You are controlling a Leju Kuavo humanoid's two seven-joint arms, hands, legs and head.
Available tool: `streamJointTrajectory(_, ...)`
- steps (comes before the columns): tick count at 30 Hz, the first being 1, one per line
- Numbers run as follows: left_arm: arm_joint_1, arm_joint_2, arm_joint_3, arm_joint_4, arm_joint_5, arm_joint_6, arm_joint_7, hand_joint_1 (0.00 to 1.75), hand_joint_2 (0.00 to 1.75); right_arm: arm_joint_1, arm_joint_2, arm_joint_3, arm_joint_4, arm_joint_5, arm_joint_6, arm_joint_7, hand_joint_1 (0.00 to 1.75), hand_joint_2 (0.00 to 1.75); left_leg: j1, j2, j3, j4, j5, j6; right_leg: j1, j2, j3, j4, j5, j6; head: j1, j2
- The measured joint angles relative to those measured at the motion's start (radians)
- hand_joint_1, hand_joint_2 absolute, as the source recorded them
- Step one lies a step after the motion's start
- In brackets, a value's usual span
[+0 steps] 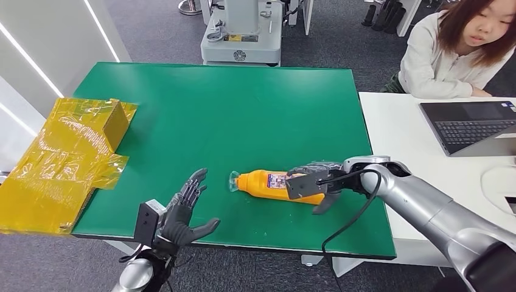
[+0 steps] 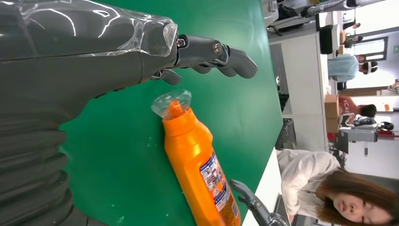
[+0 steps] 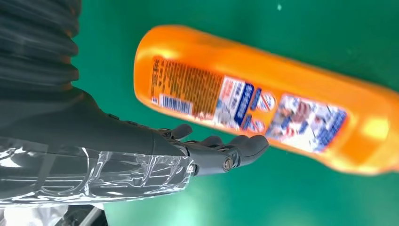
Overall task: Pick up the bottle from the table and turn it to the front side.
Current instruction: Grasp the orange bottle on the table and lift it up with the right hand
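Closest to my head camera was the left hand (image 1: 182,213), raised over the near edge of the green table (image 1: 243,109) with its fingers spread apart and nothing in them. From its own wrist camera I saw those fingers (image 2: 221,54) stretched out above the mat, just short of the bottle's capped end, not touching it.

The orange bottle (image 1: 274,185) lay on its side on the green table, toward the near right part, its clear cap (image 1: 234,181) pointing at my left hand and its base toward my right. Its printed label (image 3: 244,103), with a barcode, faced up and slightly toward me in the right wrist view.

My right hand (image 1: 316,182) sat at the bottle's base end. In the head view it overlapped the bottle, with one finger hanging down on the near side. From the right wrist camera the fingers (image 3: 235,150) were extended along the bottle's flank and slightly apart, not wrapped around it; I could not tell whether they touched the plastic.

On the left end of the table sat a box wrapped in yellow film (image 1: 67,158). To the right stood a white desk (image 1: 414,140) with an open laptop (image 1: 471,125), and a person (image 1: 450,52) in a pale top sat behind it.
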Motion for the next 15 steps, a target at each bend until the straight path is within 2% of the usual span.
streamJointTrajectory(5,0.029,-0.006,0.000,0.000,-0.008,0.031,-0.046,0.00,1.75,0.000,-0.032,0.067,-0.028,0.102,-0.072,0.012,0.00,1.75,0.000,0.000,0.000,0.000,0.000,0.000,0.000,0.000,0.000,0.000,0.000,0.000,0.000,0.000)
streamJointTrajectory(15,0.087,-0.004,0.000,0.000,-0.058,0.129,-0.151,0.00,1.75,0.023,-0.150,0.178,-0.203,0.333,-0.239,0.054,0.00,1.75,0.000,0.000,0.000,0.000,0.000,0.000,0.000,0.000,0.000,-0.001,0.000,0.000,0.000,0.000)
